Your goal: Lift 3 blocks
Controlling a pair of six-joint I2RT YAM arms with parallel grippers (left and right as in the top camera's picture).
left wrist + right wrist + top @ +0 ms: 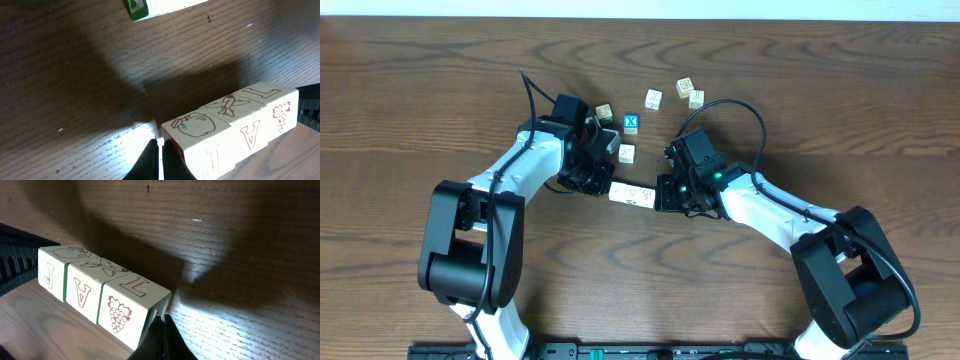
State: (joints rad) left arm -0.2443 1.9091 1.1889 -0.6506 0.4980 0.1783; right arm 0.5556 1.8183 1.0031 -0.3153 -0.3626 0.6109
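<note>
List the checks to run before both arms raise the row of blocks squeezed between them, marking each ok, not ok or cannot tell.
1. Three blocks aligned in one straight row, faces touching: ok.
2. Left fingers shut, tips against the apple end: ok.
3. Right fingers shut, tips against the grape end: ok.
4. Nearest loose cube apart from the row: ok.
5. Squeeze firm enough to carry the middle block: cannot tell.

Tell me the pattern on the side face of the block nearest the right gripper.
Block: reddish-brown grape bunch outline on cream, clearest in right wrist view.
</note>
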